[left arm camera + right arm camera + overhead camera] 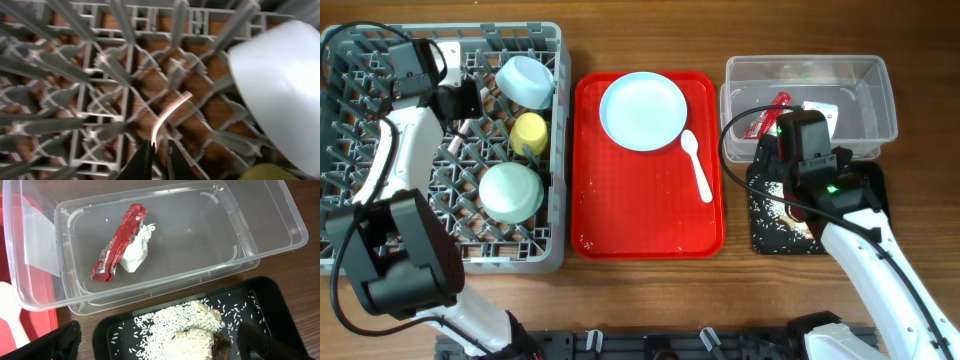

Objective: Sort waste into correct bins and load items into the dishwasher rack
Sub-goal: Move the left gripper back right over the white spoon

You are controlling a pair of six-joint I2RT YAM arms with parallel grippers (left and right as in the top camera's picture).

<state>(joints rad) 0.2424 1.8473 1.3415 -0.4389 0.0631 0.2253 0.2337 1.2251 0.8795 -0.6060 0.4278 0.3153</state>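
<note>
**Left pincer closed on fork inside rack; right pincer wide open over scrap tray**

Dishwasher rack [520, 255]: stands at 9 o'clock on the table [650, 290]. Inside it, the small white bowl [525, 80] lies tilted at 1 o'clock. The yellow cup [530, 130] sits at 3 o'clock and the pale blue-green bowl [510, 190] at 4 o'clock.

Left gripper [160, 150]: positioned over the rack's 12 o'clock sector, just beside the white bowl. The jaws are drawn to a narrow slit on the lower end of a thin, pale, curved strip. This is taken to be the white plastic fork [167, 112] seen edge-on; its tines cannot be made out. The strip reaches in among the upright pegs, and contact with the rack floor cannot be told.

Right gripper [159, 332]: fingers spread wide with nothing held. It hangs over the black tray [270, 300], which lies at 4 o'clock on the table. The tray carries a heap of rice scraps [180, 325] with loose grains around it.

Clear tub [270, 225]: at 2 o'clock on the table, just beyond the black tray's 12 o'clock edge. It holds the red wrapper [120, 242] and the crumpled white paper [136, 252], which touch each other.

Red tray [640, 210]: lies between the rack and the bins. The light blue plate [643, 110] is at its 12 o'clock and the white spoon [698, 165] at its 3 o'clock, just beside the plate
</note>
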